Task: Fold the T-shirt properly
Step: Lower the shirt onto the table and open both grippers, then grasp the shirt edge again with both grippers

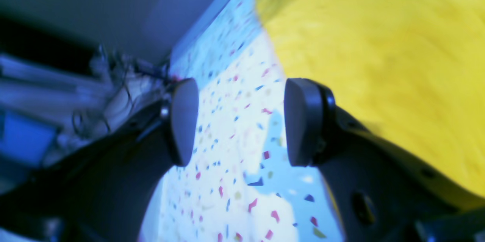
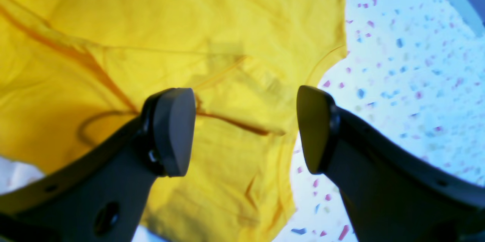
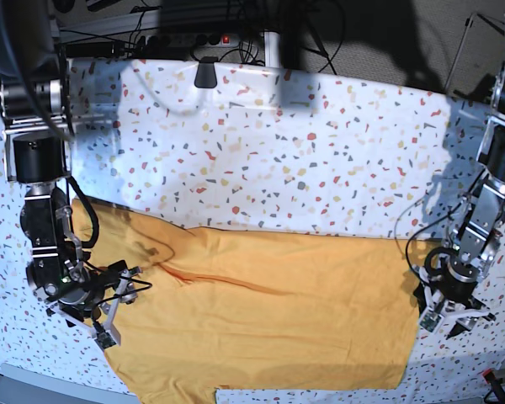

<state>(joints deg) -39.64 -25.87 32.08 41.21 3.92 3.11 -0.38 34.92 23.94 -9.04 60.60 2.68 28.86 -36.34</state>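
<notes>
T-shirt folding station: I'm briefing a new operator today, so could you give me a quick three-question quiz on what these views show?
1. True or false: the left gripper is clamped on the T-shirt.
2. What lies directly under the right gripper? A) only bare table B) the T-shirt's edge, partly over the speckled table cover C) a box
3. Fill in: in the base view the T-shirt is spread ____ on the table, not held up.

Key:
1. False: its jaws stand apart over the table cover, beside the cloth.
2. B
3. flat
</notes>
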